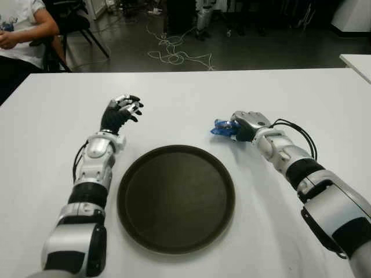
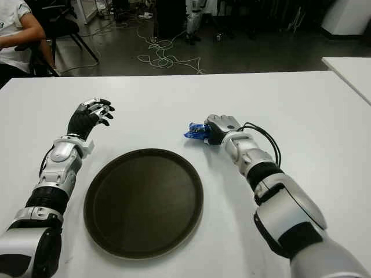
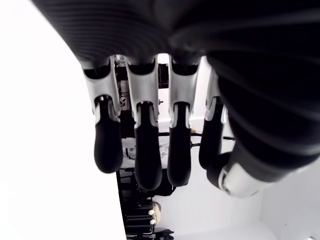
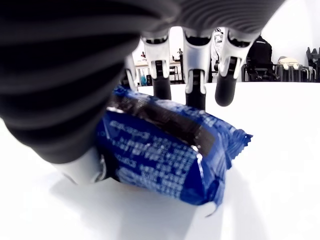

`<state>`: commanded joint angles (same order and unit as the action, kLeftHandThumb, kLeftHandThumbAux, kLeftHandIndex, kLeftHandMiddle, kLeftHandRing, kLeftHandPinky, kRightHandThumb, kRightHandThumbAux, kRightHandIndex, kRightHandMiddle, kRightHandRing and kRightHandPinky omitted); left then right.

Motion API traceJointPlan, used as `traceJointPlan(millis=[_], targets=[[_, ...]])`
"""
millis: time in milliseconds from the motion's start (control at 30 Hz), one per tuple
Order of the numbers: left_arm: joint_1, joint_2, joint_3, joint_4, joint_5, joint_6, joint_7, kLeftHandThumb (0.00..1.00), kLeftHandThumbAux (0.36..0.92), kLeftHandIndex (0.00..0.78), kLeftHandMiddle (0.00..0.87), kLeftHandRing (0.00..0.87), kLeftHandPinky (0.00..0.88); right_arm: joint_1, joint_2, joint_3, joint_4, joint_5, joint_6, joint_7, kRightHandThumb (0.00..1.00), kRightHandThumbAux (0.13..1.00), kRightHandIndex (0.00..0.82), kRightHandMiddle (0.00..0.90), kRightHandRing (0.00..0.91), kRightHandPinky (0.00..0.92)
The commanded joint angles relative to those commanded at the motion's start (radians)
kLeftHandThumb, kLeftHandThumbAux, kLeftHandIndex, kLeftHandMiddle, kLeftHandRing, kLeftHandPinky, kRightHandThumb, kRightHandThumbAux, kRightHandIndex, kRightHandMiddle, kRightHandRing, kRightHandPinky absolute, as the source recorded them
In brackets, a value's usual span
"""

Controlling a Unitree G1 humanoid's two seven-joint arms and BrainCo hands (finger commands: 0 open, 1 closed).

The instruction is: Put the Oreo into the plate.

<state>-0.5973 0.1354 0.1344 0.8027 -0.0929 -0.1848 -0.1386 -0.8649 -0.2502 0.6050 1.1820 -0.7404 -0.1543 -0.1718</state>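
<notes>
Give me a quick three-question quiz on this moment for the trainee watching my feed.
1. True or false: the Oreo pack already lies in the plate.
2. Which hand is at the Oreo pack? A) left hand B) right hand C) neither
3. Fill in: in the eye views, the Oreo pack shows beyond the plate's ____ side, above the white table.

Key
1. False: the plate holds nothing, and the pack is outside it, at the right hand.
2. B: its fingers reach over the blue pack. The left hand shows left of the plate, fingers relaxed, holding nothing.
3. Right.
</notes>
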Motion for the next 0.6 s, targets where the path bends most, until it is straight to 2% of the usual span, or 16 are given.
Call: traceJointPlan(millis=[600], targets=[[-0.001,0.002,0.004,0.01,-0.003,-0.008,-0.009,0.834,0.673,0.419,0.466,0.509,0.568,-0.002,0.0,-0.001,0.009,-0.003,0.017,-0.051,0.696,0.715,0.434,0.623,0.606,0.583]])
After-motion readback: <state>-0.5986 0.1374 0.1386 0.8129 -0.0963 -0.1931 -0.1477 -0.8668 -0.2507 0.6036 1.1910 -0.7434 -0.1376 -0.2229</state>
